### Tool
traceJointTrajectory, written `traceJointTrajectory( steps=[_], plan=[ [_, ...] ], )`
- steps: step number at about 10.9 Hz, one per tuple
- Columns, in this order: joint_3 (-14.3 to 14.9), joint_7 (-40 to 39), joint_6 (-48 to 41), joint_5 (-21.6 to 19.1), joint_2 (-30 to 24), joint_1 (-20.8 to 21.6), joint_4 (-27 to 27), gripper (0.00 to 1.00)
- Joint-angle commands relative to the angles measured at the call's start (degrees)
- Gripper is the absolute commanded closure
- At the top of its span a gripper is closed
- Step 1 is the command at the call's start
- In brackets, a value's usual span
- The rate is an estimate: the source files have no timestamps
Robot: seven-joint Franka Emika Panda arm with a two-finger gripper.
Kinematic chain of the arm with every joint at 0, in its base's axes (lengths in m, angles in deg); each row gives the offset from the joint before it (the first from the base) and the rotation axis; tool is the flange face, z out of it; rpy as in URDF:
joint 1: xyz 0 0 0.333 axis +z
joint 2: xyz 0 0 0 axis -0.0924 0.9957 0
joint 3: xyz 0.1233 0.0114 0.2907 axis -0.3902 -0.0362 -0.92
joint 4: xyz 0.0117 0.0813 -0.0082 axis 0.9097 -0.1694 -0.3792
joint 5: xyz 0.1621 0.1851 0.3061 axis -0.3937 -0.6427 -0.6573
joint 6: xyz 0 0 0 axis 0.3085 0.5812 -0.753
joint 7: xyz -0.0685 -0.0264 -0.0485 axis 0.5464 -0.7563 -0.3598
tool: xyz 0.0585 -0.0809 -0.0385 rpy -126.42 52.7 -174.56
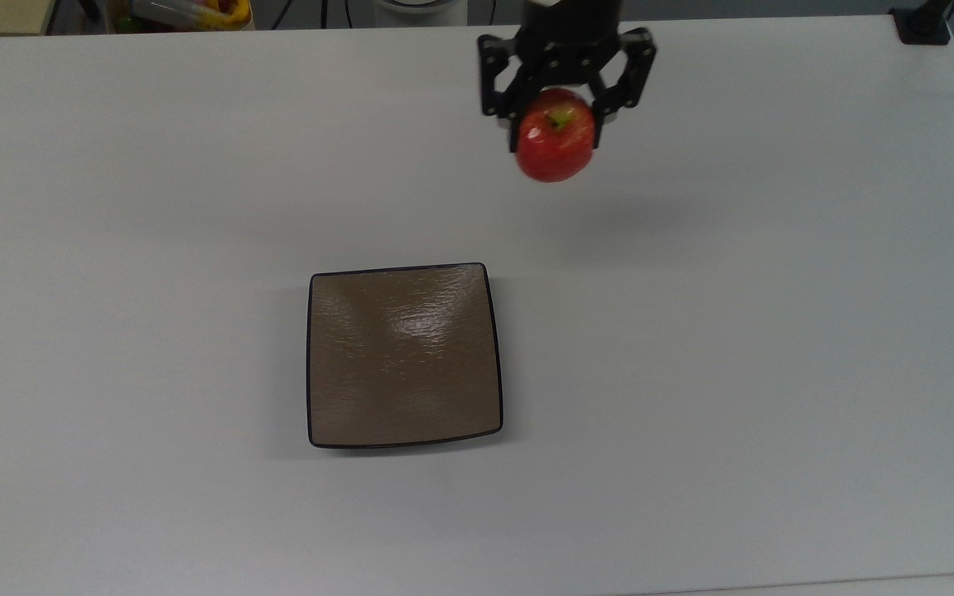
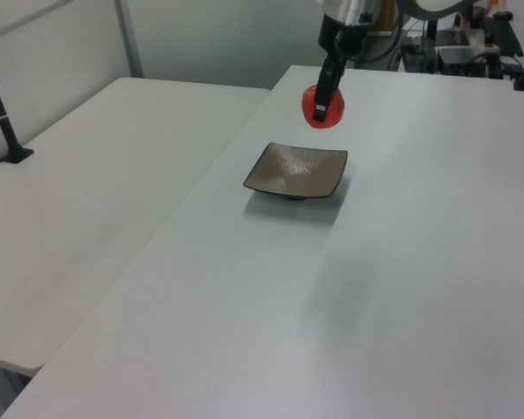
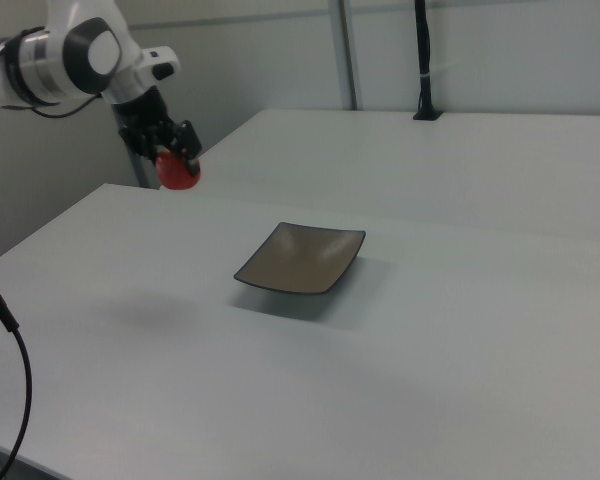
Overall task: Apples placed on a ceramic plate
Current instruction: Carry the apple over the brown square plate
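Apple [image 1: 556, 145] hangs in the top view's upper centre, pinched at its sides by the gripper [image 1: 561, 108], fingers closed on it, lifted off the table [image 1: 775, 372] (likely for clearance); the ceramic plate [image 1: 404, 356] waits well apart, lower left.

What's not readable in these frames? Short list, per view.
- Top view: the arm above the black two-finger gripper is cut off by the upper edge.
- Top view: the back of the small red apple is hidden behind its own bulk and the fingers.
- Left view: underside of the square brown ceramic plate is hidden by the plate itself.
- Right view: the apple's stem is too small to see.
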Motion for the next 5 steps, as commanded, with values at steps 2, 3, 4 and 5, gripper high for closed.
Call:
traceJointTrajectory(
  steps=[2,3,4,5],
  plan=[
    [0.58,-9.14,6.86,-3.67,1.76,-6.81,-1.17,0.96],
    [0.58,-11.07,9.85,-3.32,3.68,-8.31,-1.26,0.96],
    [0.58,-13.62,12.32,-3.41,5.53,-9.28,-1.52,0.96],
    [0.67,-15.12,15.30,-3.67,7.20,-9.72,-1.96,0.95]
  ],
)
